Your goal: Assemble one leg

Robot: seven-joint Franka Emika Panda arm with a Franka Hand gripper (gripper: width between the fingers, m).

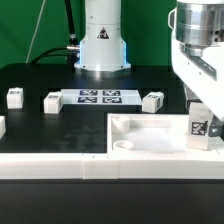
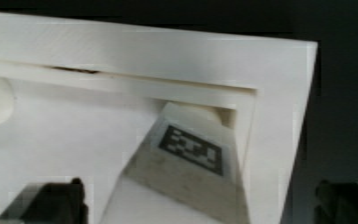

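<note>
Exterior view, left to right: three spare small white oblong plastic blocks lie loose on the black table (image 1: 30, 80), one at the far left edge (image 1: 15, 97), one beside it (image 1: 51, 101), one past the marker board (image 1: 105, 97) at (image 1: 152, 101); a fourth is cut off at the left border. Large white square panel with raised rim (image 1: 150, 135) sits front right. The leg (image 1: 199, 125), a small white oblong plastic block with black-and-white tag, stands upright in the panel's right corner region, directly under the gripper (image 1: 196, 95). Wrist view: the same tagged block sits against the inner rim, dark fingertips (image 2: 51, 200) well out on either side, not touching it. Jaws spread wide, holding nothing. Judgement: leg seated at its corner, release step in hand. Next move calls for turning the open gripper around the block to close on it again; whether it is fully fastened cannot be told.
</note>
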